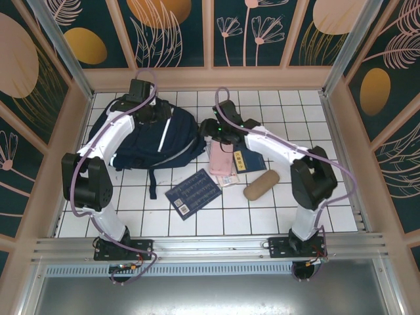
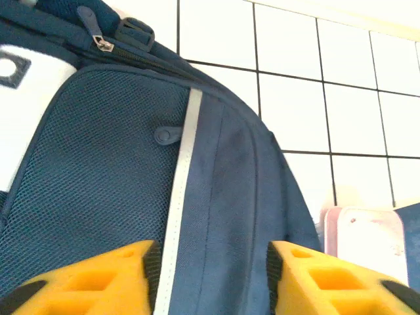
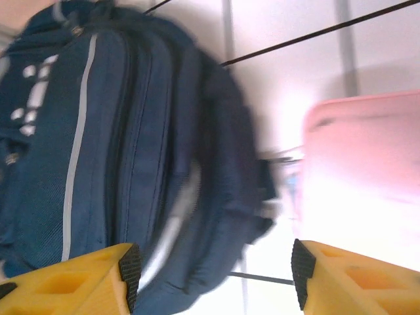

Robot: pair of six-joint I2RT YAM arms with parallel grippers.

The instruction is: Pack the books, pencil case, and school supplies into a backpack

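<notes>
Barely begun, I judge — grid-patterned book (image 1: 192,192), pink case (image 1: 221,159) and tan pouch (image 1: 261,185) lie outside the backpack (image 1: 154,134); left gripper (image 2: 210,269) and right gripper (image 3: 214,272) hang spread, empty

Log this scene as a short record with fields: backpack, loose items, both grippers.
backpack: navy backpack lying on the white tiled table, left of the loose items
book: navy grid-patterned book flat on the tiles, nearer the arm bases than the backpack
pink item: pink flat item beside the backpack's right edge
pouch: tan cylindrical pouch, right of the grid-patterned book
left gripper: open, over the backpack's fabric
right gripper: open, nothing between its fingers
</notes>
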